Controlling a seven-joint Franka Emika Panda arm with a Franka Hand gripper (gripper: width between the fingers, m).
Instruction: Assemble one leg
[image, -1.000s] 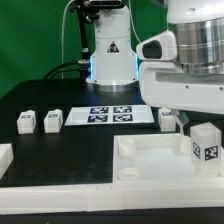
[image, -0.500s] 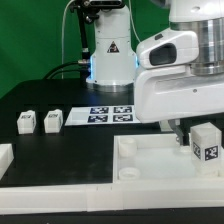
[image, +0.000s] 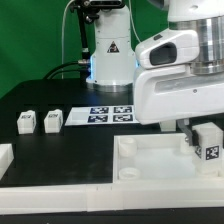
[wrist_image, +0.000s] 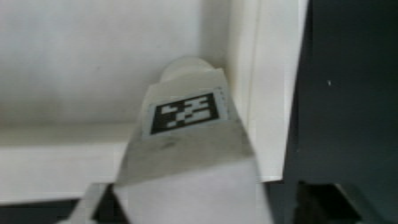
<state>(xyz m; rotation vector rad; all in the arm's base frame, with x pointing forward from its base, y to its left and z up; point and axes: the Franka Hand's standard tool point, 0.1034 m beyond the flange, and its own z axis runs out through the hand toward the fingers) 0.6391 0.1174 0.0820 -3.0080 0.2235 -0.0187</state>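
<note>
Straddling the leg (image: 208, 146), gripper (image: 197, 134) sits low over white tray part (image: 150, 165), ext. view's right. Leg's tag faces cam. Can't tell if jaws pinch it or stand apart.

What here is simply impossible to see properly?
- Fingers, exterior view: mostly behind the tagged white block; open or shut unclear.
- Small white cuboid block with black-and-white tag, wrist view: blurred, its lower end cut off.
- Large white tray-like part, exterior view: cut by the right edge.
</note>
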